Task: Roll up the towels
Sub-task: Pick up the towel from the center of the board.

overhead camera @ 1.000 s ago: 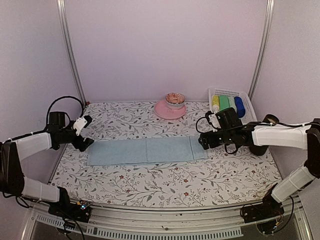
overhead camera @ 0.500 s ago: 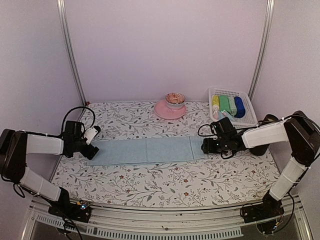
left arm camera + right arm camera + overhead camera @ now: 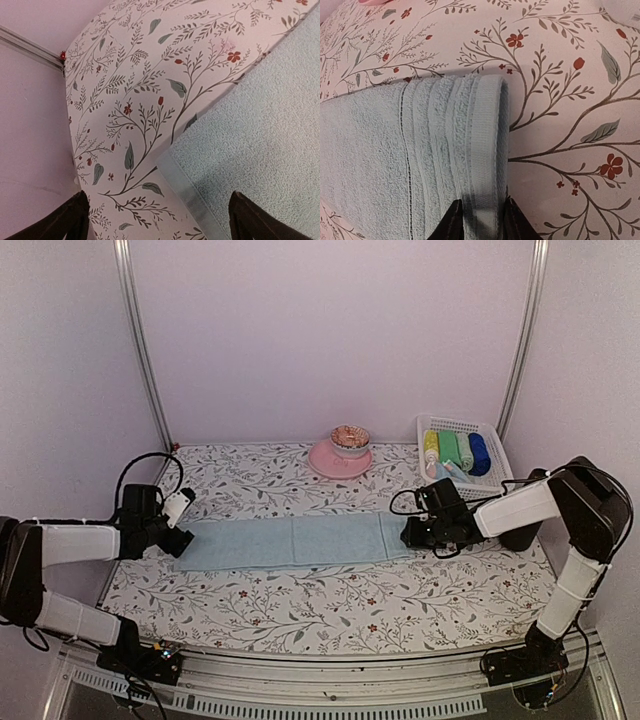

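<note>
Pinching the right end of the long pale blue terry towel (image 3: 290, 540), our right hand (image 3: 408, 534) lies low on the bench (image 3: 330, 610) with its jaws nearly together. In the right wrist view that hand (image 3: 482, 221) has its two dark fingertips (image 3: 451, 224) either side of the towel's (image 3: 395, 160) ribbed hem, which is lifted off the bench (image 3: 560, 100) and curled over on itself, so we read this as a grasp on the cloth.

Our left hand (image 3: 178, 537) is spread fully wide and holds nothing. It sits just at the towel's left end. From the left wrist camera the hand (image 3: 160, 220) shows two dark fingertips (image 3: 75, 222) well apart, with the towel's (image 3: 260, 140) smooth-banded corner and bare bench (image 3: 130, 75) between them; we cannot tell whether either tip touches the cloth.

The towel lies flat as a long strip across the middle of the bench, running left to right between the two hands, with two creases across it.

The bench wears a white cover printed with grey-green leaves and small red flowers. At the back stand a round pink plate (image 3: 325, 462) carrying a small patterned bowl (image 3: 350, 437), and to the right a white slotted plastic basket (image 3: 490, 478) holding rolled cloths (image 3: 455, 450) in yellow, green, pale mint and deep blue. Plain lilac walls close the space, with a metal rail (image 3: 140, 350) in each back corner
</note>
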You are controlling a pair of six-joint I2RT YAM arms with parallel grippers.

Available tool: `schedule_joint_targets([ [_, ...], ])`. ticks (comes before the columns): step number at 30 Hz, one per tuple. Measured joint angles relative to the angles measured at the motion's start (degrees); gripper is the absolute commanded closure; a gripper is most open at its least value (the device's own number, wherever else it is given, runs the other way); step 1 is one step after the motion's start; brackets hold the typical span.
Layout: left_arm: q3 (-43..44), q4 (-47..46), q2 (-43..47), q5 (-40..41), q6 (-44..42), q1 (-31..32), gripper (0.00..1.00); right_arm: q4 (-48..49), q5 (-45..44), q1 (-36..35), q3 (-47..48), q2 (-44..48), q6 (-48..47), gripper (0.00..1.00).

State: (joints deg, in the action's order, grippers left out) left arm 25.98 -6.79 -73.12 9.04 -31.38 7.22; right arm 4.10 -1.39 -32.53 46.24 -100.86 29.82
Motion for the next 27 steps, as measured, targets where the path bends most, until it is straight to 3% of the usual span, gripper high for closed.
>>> schedule_joint_targets([
  [3,-0.44,-0.28,1.16,0.20,-0.02,0.02,0.03,1.11,0.63,0.00,-0.02,-0.59,0.68,0.82],
  [5,-0.63,-0.39,1.57,0.31,-0.02,0.02,0.03,1.81,0.87,0.02,-0.02,-0.96,1.05,0.95],
  [6,-0.66,-0.48,1.68,0.31,-0.04,0.02,0.03,2.10,1.03,0.04,0.00,-1.16,1.22,0.97],
  [16,-0.70,-1.22,1.97,1.01,-0.04,0.02,0.03,0.44,-0.59,0.22,-0.04,0.15,1.84,0.98],
  [27,-1.40,-3.08,1.97,2.62,0.26,-0.92,0.03,-7.26,-2.34,7.58,0.33,23.67,-4.00,0.98],
])
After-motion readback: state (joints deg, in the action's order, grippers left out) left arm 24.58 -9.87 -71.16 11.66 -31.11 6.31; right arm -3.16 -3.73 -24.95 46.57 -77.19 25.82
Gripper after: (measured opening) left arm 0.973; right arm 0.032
